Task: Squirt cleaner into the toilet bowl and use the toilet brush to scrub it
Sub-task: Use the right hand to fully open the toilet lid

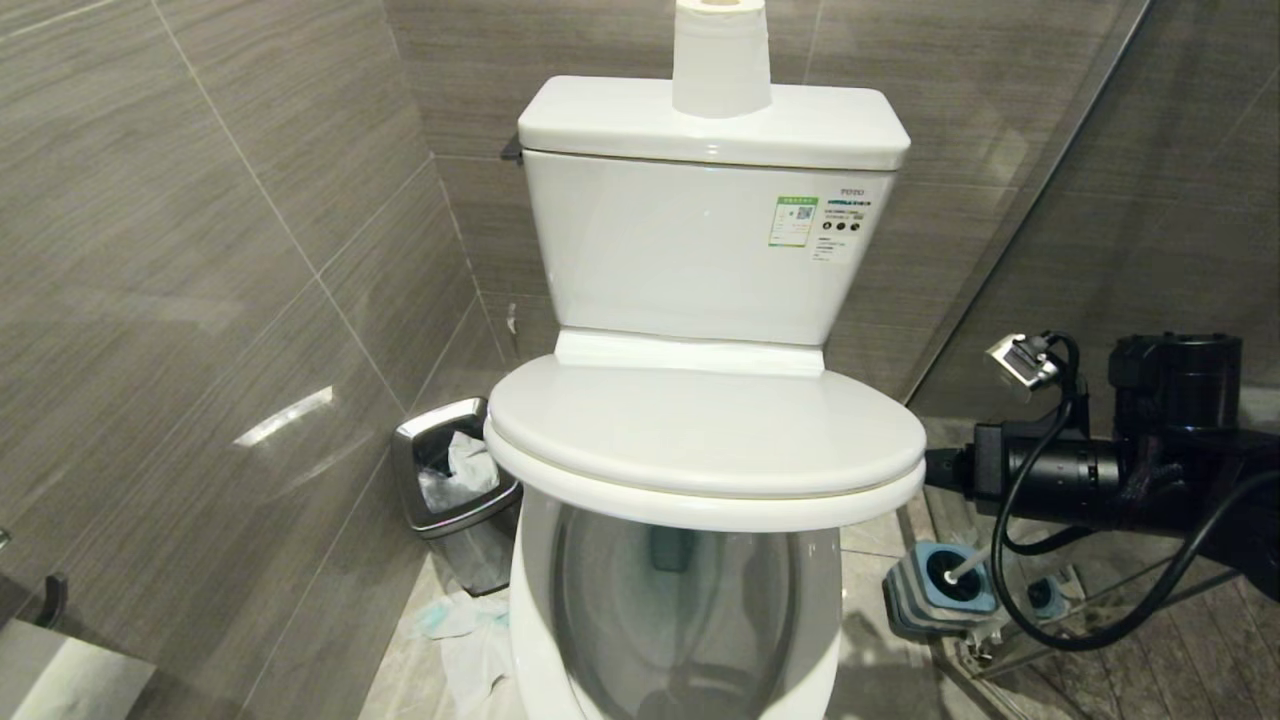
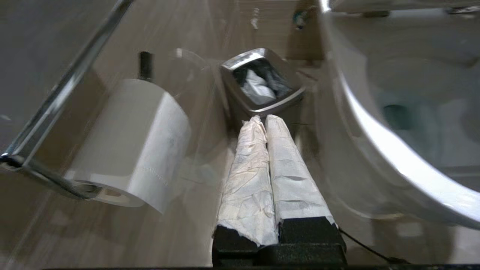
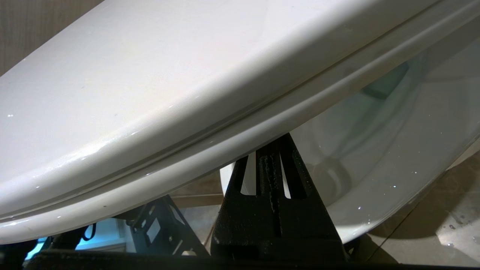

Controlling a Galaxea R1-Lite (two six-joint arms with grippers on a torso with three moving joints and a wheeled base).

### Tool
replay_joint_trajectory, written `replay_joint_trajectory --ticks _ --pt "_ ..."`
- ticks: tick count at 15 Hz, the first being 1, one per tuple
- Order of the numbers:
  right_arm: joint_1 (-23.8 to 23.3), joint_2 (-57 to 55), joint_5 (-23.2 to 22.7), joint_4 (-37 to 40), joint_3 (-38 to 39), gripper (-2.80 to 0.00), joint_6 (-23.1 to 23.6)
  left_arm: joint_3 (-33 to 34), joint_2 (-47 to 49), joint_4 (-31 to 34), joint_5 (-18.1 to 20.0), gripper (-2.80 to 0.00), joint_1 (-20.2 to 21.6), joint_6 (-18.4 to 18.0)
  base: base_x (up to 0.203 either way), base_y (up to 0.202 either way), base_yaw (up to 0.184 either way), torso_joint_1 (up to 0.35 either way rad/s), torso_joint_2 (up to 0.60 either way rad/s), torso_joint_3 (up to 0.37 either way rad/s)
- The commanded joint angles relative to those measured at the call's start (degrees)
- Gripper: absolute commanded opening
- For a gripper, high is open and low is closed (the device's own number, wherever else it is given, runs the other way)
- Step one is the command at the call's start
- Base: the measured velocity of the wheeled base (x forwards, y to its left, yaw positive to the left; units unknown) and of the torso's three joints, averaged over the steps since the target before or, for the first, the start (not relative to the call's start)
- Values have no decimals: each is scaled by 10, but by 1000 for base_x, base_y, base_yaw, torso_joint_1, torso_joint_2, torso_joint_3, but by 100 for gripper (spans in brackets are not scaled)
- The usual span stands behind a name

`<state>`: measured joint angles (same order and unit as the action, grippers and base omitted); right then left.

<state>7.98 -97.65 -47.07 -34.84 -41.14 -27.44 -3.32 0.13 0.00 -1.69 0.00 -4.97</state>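
The toilet bowl [image 1: 675, 620] sits dead centre, low in the head view, its white basin open to sight beneath the seat and lid [image 1: 705, 430], which are lifted partway off the rim and hover tilted above it. Water shows inside the bowl, with a small teal patch on its back wall.

Right of the bowl, down on the floor, stands the grey-and-blue holder [image 1: 940, 600] with the toilet brush [image 1: 958, 574] seated in it; only a short white stub of handle shows there.

The right gripper [image 3: 275, 150] comes in from the bowl's right side, its black fingers pressed together with nothing between them, tips tucked up against the underside of the raised seat edge. The right arm [image 1: 1060, 470] stretches across above the brush holder.

The left gripper [image 2: 262, 122] is on the bowl's left, outside the rim, its white-wrapped fingers [image 2: 247, 176] clenched flat against each other and empty.

Left of the bowl stands a small steel waste bin [image 1: 455, 480] with crumpled paper in it, and tissue [image 1: 470, 630] is strewn on the floor at its foot. Behind the bowl rises the cistern [image 1: 700, 230], a paper roll [image 1: 720, 55] standing on its lid. Another roll [image 2: 131, 142] hangs on a wall holder further left of the bowl.
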Motion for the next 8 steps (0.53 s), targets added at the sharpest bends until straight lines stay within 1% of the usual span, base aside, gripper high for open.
replay_joint_trajectory --ticks 1,2,4,5,8 --pt "0 2 -3 -2 0 -280 -2 25 -1 -20 7 -280 0 -22 0 0 0 0 0 0" --pt "0 2 -3 -3 -1 -280 -2 26 -1 -11 19 -280 1 -22 0 0 0 0 0 0" --pt "0 1 -3 -2 -3 -280 -2 24 0 30 36 -280 1 -20 0 0 0 0 0 0" --pt "0 1 -3 -3 -3 -280 -2 23 -1 33 42 -280 0 -19 0 0 0 0 0 0" --pt "-6 2 -3 -3 -9 -280 -2 23 -1 32 41 -280 1 -8 0 0 0 0 0 0"
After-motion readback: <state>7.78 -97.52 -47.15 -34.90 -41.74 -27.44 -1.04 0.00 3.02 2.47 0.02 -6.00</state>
